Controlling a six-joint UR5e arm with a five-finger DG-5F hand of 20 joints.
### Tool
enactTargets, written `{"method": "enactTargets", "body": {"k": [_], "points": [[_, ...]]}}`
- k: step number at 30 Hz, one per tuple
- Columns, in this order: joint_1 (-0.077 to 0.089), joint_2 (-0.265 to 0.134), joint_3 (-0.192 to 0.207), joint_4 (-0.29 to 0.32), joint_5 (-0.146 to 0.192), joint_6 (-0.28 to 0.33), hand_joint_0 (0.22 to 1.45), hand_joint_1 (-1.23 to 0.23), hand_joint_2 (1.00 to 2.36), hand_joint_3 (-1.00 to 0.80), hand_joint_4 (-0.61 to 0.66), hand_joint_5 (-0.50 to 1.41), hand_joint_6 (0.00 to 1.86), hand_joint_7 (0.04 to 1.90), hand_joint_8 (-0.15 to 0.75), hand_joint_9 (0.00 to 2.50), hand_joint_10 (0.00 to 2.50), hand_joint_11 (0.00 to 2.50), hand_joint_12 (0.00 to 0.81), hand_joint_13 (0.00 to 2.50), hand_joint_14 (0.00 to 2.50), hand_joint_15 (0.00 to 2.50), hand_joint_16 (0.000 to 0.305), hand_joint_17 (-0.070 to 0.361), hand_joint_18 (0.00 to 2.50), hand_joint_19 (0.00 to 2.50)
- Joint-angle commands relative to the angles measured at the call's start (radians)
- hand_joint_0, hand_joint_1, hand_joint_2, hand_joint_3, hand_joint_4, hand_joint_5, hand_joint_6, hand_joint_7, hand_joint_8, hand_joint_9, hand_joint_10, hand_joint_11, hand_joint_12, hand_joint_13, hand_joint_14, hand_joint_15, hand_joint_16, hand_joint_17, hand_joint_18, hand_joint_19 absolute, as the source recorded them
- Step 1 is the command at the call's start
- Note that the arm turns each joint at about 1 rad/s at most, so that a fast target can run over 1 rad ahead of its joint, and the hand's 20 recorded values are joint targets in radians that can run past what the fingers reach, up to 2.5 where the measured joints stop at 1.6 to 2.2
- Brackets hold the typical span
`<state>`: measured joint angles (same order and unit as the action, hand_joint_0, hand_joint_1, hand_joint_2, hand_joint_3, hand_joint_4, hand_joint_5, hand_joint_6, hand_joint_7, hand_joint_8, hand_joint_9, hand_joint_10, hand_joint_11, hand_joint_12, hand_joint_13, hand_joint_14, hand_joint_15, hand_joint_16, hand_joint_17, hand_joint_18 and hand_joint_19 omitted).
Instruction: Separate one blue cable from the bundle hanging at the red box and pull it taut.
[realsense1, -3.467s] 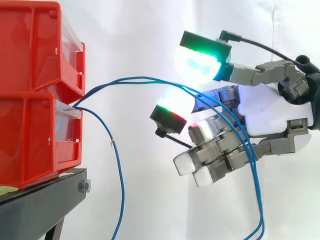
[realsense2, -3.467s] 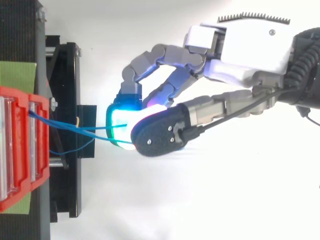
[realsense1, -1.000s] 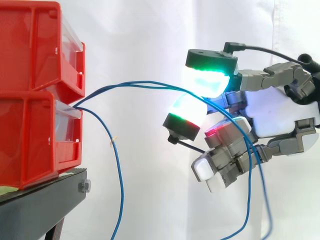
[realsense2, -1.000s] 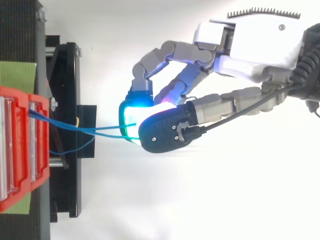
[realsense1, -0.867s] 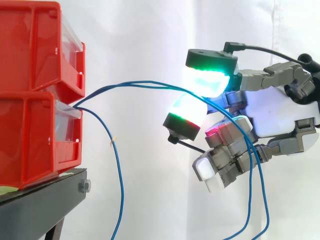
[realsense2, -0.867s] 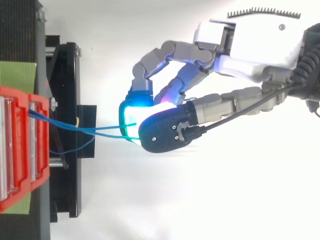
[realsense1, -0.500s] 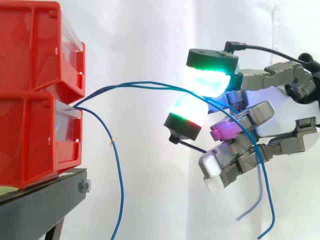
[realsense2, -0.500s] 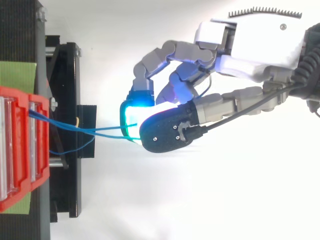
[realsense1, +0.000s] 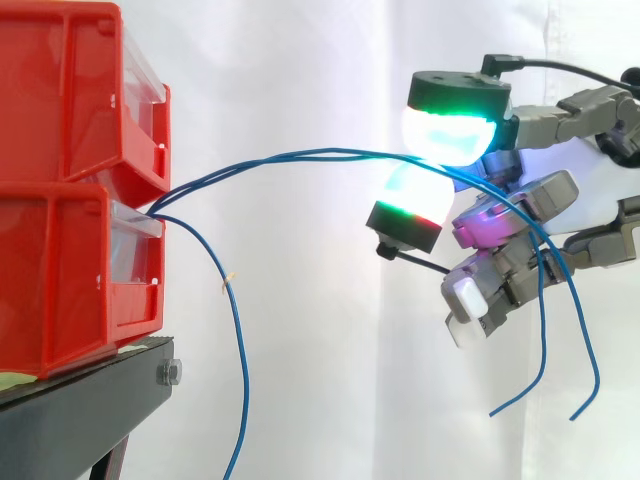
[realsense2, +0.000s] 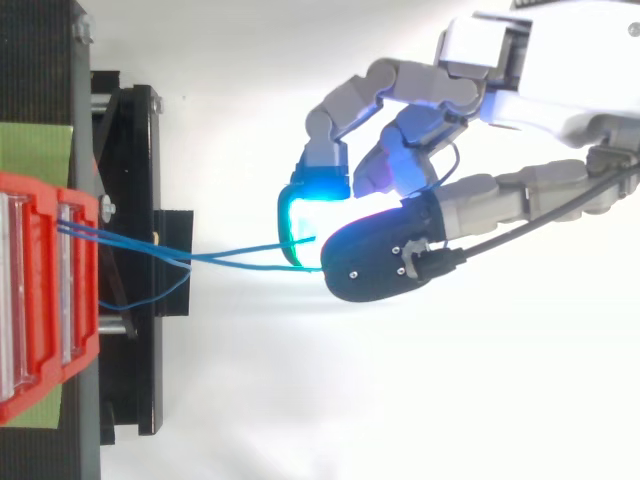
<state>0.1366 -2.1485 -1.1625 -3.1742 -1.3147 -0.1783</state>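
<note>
— Robot's hand (realsense1: 515, 212), right side of the frame: what is it gripping?
— Two blue cables (realsense1: 300, 157), pinched between its green-glowing pads (realsense1: 450, 135).
— Their course?
— From the lower red bin (realsense1: 60, 270) at left they arch rightward to the pinch, then drape over the curled fingers (realsense1: 472, 295), ends dangling lower right. A third cable (realsense1: 238, 360) hangs by the bin, well apart from the hand.
</note>
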Motion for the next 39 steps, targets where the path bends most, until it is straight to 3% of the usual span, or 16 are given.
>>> {"method": "enactTargets", "body": {"k": [1, 4, 9, 23, 35, 39], "points": [[-0.002, 0.006, 0.000, -0.012, 0.002, -0.023, 0.74, -0.76, 1.02, -0.31, -0.16, -0.23, 0.93, 1.06, 0.260, 0.73, 1.37, 1.23, 0.309, 0.87, 0.02, 0.69, 0.033, 0.075, 0.57, 0.42], [-0.002, 0.006, -0.005, -0.015, 0.003, -0.030, 0.75, -0.76, 1.01, -0.35, -0.16, -0.23, 0.93, 1.01, 0.262, 0.73, 1.34, 1.24, 0.308, 0.86, 0.02, 0.68, 0.033, 0.075, 0.57, 0.41], [-0.002, 0.006, -0.045, -0.010, 0.002, -0.032, 0.76, -0.77, 1.01, -0.44, -0.12, -0.23, 0.92, 0.99, 0.253, 0.75, 1.24, 1.26, 0.309, 0.86, 0.02, 0.67, 0.033, 0.075, 0.57, 0.41], [-0.002, 0.004, -0.046, 0.000, 0.006, 0.003, 0.73, -0.77, 1.00, -0.50, -0.08, -0.23, 0.92, 0.97, 0.257, 0.78, 1.13, 1.30, 0.304, 0.87, 0.02, 0.67, 0.034, 0.076, 0.60, 0.41], [-0.002, 0.006, -0.046, 0.000, 0.006, 0.022, 0.58, -0.67, 1.00, -0.50, 0.02, -0.23, 0.90, 0.94, 0.267, 0.81, 1.03, 1.37, 0.319, 0.87, 0.02, 0.68, 0.036, 0.082, 0.59, 0.45], [-0.005, 0.004, -0.046, 0.002, 0.006, 0.082, 0.50, -0.62, 1.00, -0.50, 0.07, -0.24, 0.85, 0.87, 0.293, 0.79, 1.03, 1.31, 0.344, 0.87, 0.02, 0.67, 0.042, 0.094, 0.60, 0.45]]}}
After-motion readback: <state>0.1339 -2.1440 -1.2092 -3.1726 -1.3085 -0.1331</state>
